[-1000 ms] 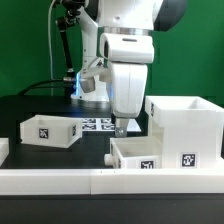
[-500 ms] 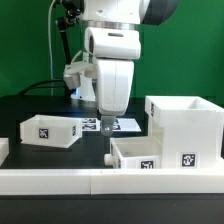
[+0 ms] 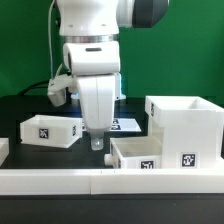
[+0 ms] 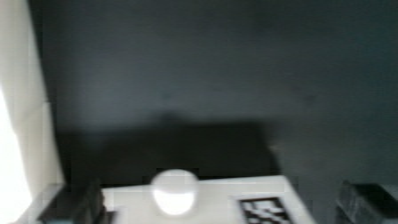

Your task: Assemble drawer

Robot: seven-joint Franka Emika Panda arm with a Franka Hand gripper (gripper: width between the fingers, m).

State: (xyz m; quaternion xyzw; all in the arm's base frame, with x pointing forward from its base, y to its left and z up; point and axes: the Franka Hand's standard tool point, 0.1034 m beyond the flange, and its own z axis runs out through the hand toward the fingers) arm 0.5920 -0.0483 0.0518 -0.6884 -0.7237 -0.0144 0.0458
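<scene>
The drawer parts stand on the black table. The tall white shell point(image 3: 186, 126) is at the exterior view's right. One small open-topped tray point(image 3: 47, 130) is at the left, and a second tray point(image 3: 150, 154) sticks out at the shell's left side. My gripper point(image 3: 97, 142) hangs low between the two trays, close to the second tray's left end. In the wrist view, my gripper point(image 4: 217, 203) is open and empty, with dark fingers point(image 4: 71, 203) far apart. Between them shows a white tagged surface point(image 4: 222, 200) with a rounded white knob point(image 4: 173, 189); which tray it belongs to is unclear.
A long low white rail point(image 3: 110, 181) runs along the table's front edge and shows as a white strip point(image 4: 18, 100) in the wrist view. The marker board point(image 3: 127, 124) lies behind the gripper. A green backdrop and a dark stand are at the back.
The arm has swung toward the exterior view's left, from near the shell to the gap between the two trays. The trays and shell have not moved.
</scene>
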